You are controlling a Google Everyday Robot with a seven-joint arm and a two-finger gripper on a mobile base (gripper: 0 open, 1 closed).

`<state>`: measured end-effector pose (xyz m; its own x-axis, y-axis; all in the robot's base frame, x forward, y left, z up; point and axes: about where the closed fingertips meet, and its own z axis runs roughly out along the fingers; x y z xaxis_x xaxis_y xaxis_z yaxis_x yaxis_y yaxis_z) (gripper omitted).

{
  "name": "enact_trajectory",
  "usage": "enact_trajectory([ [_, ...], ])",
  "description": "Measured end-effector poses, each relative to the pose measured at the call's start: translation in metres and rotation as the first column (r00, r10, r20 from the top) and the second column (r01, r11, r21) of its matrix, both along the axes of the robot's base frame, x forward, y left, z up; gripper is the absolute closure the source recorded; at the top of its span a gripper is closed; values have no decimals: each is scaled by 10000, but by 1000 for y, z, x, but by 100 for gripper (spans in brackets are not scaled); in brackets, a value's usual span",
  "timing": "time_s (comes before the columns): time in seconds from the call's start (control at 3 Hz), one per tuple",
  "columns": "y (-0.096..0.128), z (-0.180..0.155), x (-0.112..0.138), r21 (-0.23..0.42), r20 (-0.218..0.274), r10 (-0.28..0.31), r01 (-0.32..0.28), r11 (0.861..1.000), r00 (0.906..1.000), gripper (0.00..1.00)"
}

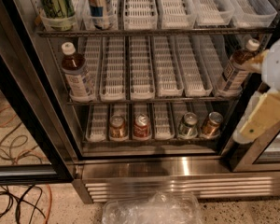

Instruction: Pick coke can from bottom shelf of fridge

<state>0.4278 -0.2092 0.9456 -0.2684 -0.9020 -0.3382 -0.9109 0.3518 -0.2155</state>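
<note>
The coke can (141, 126), red with a silver top, stands in a white lane tray on the bottom shelf (97, 125) of the open fridge (186, 169). A brownish-orange can (116, 127) stands just left of it. A green-silver can (189, 124) and another brownish can (211, 123) stand further right. My gripper (267, 107), white and pale yellow, hangs at the right edge of the view, in front of the fridge's right door frame. It is well right of the coke can and slightly above it, touching nothing.
Brown bottles stand at the left (77, 76) and right (235, 69) of the middle rack. Tall cans sit on the top rack (56, 3). A crumpled clear plastic bag (151, 208) lies on the floor in front. Cables (14, 139) lie at the left behind the glass door.
</note>
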Motion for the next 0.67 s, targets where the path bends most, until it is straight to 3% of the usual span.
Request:
enact_trajectory([
  [0.33,33,-51,-13,1530,-202,-347,373,9875,9992,0],
  [0.67,81,-115,0,2803,243,201,-261,9596,9995,0],
])
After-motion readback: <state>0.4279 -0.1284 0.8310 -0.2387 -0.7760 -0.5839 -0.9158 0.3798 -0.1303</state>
